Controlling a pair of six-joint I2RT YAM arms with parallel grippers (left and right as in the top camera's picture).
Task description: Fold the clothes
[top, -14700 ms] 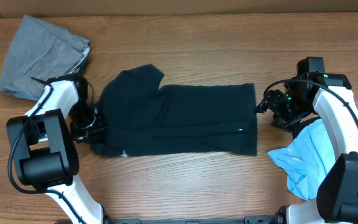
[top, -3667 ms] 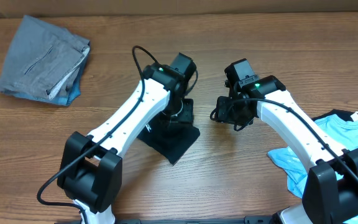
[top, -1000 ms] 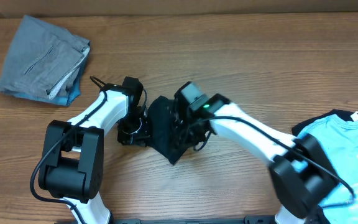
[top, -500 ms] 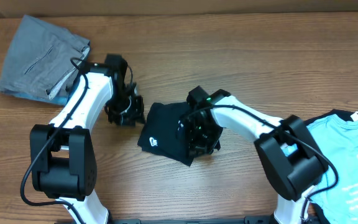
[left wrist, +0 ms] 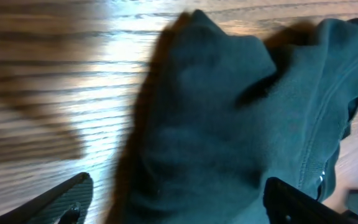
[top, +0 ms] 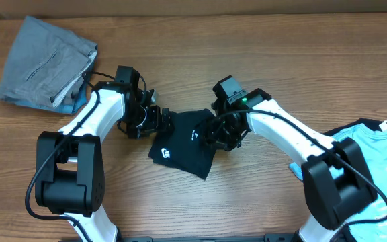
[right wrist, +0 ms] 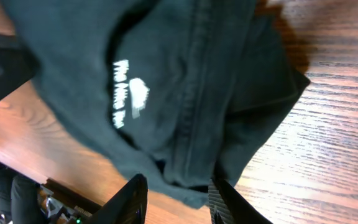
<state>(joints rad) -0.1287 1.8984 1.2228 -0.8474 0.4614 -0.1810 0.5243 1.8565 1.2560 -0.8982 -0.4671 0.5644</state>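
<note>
Left gripper: spread beside the black shirt, likely squaring it.
Right gripper: narrow over opposite edge; we cannot tell if pinching.

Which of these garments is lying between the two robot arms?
The black T-shirt, folded small, between the left gripper and right gripper; the grey garment and light blue garment lie far to either side.

Five garments are in view. One black tee lies between the two claws. One grey piece sits well beyond the left claw, with a blue one under it. Far out past the right claw lie one light blue tee and one more black piece under it. There is one table.
</note>
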